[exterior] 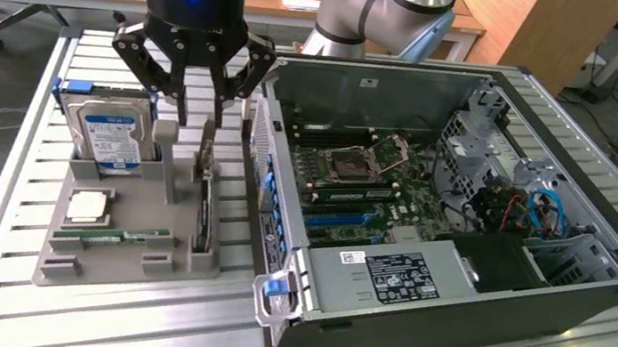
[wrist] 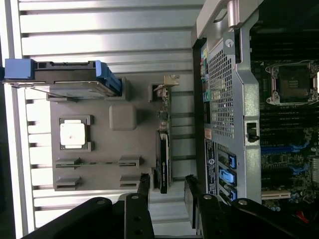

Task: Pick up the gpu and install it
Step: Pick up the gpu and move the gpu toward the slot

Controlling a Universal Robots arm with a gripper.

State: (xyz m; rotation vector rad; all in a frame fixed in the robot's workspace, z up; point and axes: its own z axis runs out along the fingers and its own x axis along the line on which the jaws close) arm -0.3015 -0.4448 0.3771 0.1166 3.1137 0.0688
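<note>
Hovering over the grey holder tray [exterior: 108, 246] on the slatted counter [exterior: 86, 324], the jaws stand spread and empty, directly above the gpu [exterior: 206, 187]. The card stands on edge in the tray's slot along the side nearest the open computer case [exterior: 446, 317]. A blue-labelled hard drive [exterior: 111, 134] stands upright at the tray's opposite side. In the wrist view, the gpu [wrist: 163, 159] lines up between the two black fingertips [wrist: 143, 185], touched by neither.
</note>
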